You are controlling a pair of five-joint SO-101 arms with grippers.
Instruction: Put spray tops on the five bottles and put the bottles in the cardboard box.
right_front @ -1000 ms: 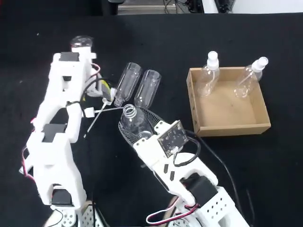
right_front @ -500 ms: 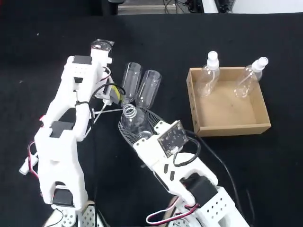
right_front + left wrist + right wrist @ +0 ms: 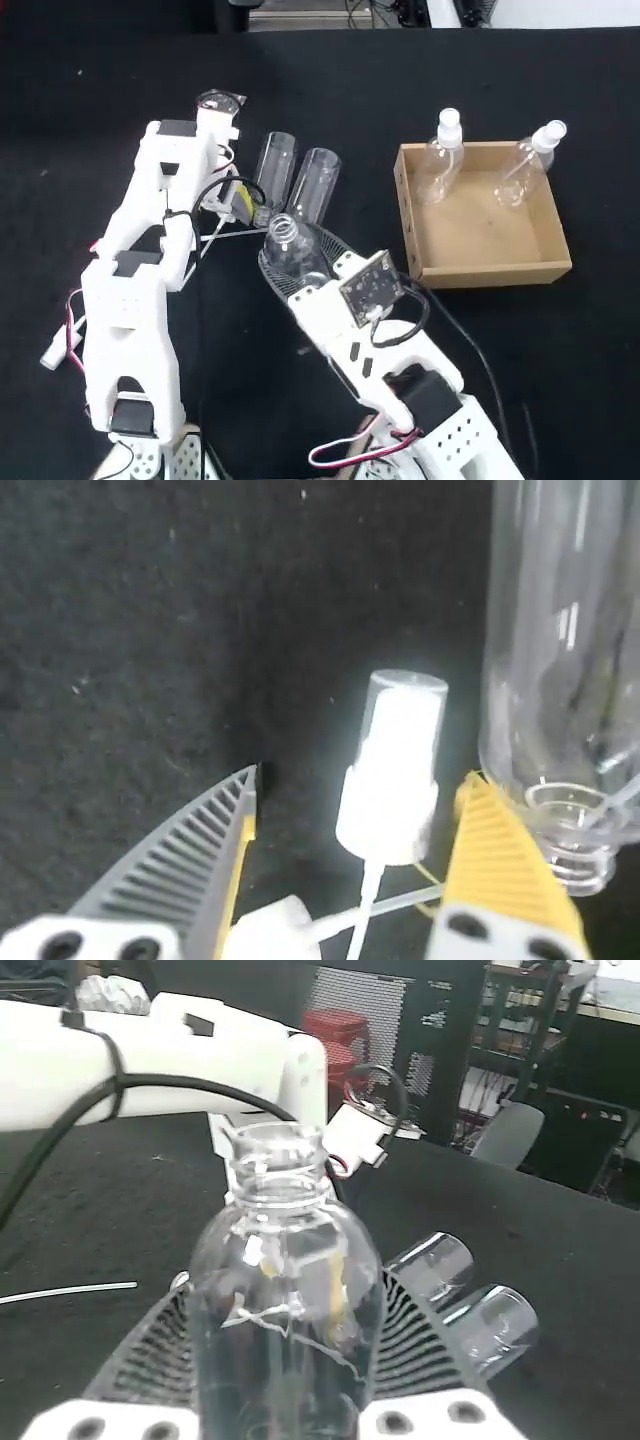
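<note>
Closing on the spray top is the step in hand, I judge. The left pincer stands wide, one finger on each side of the top, neither touching it. The top lies on the black worktop near the upright bottle, its thin tube pointing toward the pincer's base. The right pincer is clamped on that upright bottle, whose open mouth faces up. Just beyond the upright bottle, two uncapped bottles lie side by side; the mouth of one sits just beside the top and close to the nearer finger. The cardboard box stands well apart from the upright bottle, with two capped bottles leaning inside.

To do it well, the fingers should probably take the top by its collar rather than its clear cap, and squarely, so it does not twist out. The finger by the lying bottle could nudge it rolling, so a slow squeeze seems wise. The tube looks bendy; once lifted, it must hang straight enough to thread into the upright bottle's mouth.
</note>
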